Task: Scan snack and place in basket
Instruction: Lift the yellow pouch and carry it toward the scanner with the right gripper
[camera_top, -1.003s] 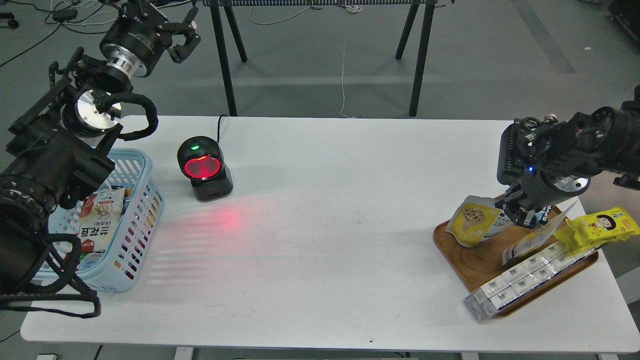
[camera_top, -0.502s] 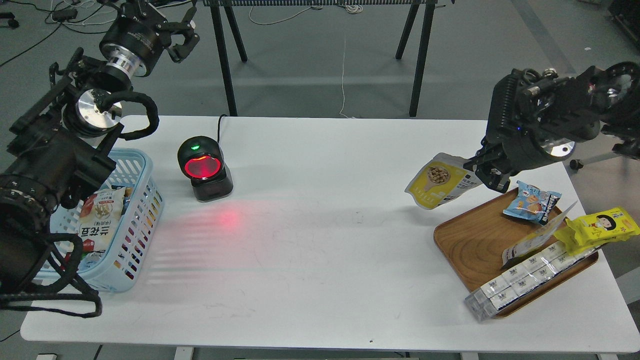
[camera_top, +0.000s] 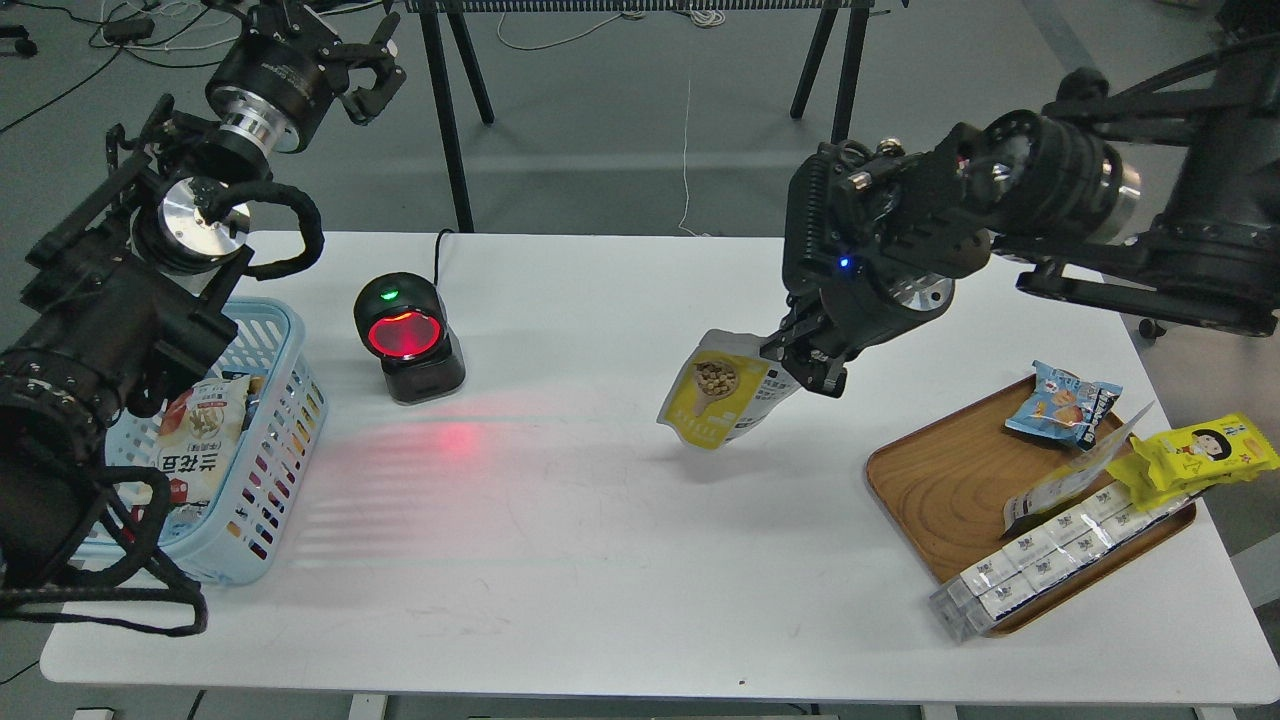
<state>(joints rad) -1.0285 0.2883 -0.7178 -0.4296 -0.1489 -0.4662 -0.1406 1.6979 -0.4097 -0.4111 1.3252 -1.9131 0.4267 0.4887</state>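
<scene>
Right gripper (camera_top: 812, 362) fingers pinching the snack (camera_top: 722, 403) by its upper right corner, pouch hanging above mid worktop (camera_top: 600, 520), long axis tilted, bottom pointing down-left; left gripper (camera_top: 368, 75) fingers spread, raised behind the basket (camera_top: 285, 400).

The picture is bright and sharp. The scanner (camera_top: 408, 335) shines a red glow on the white desk (camera_top: 620, 520). Shadows are soft.

Single head view; looks forward and down (high, fairly far) over white table (camera_top: 620, 520).
</scene>
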